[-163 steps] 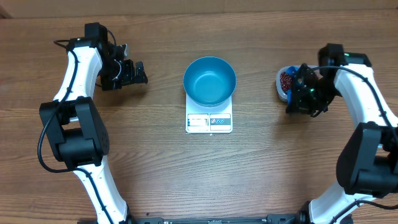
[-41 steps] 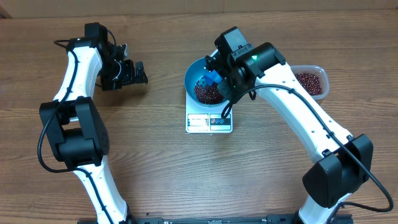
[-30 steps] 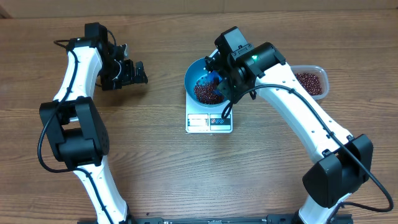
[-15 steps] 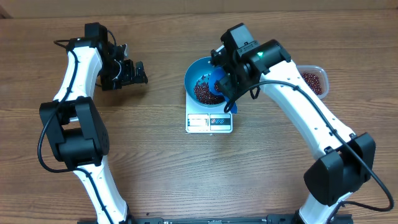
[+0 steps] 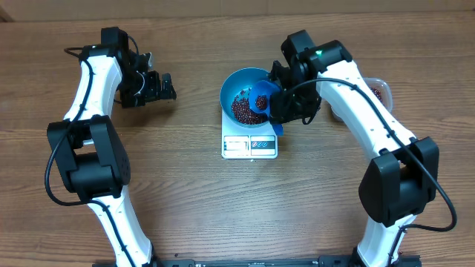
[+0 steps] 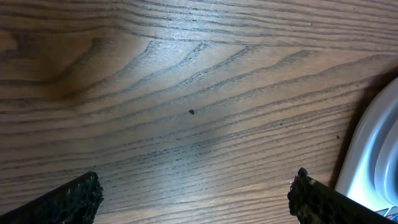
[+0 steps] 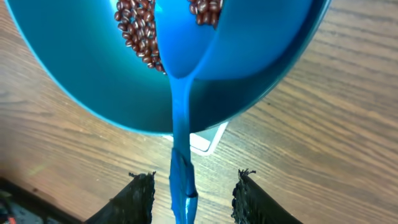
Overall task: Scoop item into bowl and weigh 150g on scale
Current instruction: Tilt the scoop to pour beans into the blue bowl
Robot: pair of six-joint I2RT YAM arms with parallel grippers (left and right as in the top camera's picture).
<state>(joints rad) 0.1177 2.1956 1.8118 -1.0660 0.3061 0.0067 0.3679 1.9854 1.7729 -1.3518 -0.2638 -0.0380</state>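
Your right gripper (image 7: 194,188) sits just off the bowl (image 5: 236,81), on its right, front-facing side, and the blue scoop (image 5: 261,100) is what you line up on. The scoop's cup lies inside the bowl, and its handle (image 7: 180,134) runs out over the rim on that side. In the wrist view the long axis of the handle points straight back into the gap between your fingers. They straddle it with wood showing on both sides, so read the claw as released around the handle, not clamped on it. Closing squarely across that axis is what a re-grasp calls for, in my judgement, with no turn of the wrist needed. The beans (image 5: 242,110) lie in a loose heap on the bowl's floor, mostly toward its left and front, with a few in the scoop's cup. The bowl stands on the white scale (image 5: 249,145), whose display pokes out in front of it; you cannot read the figure from here. The clear tub (image 5: 381,87) lies well to the bowl's right, partly behind your arm. The left gripper (image 5: 169,87) is spread wide and empty, well off to the bowl's left, so the right arm is plainly the nearer one.
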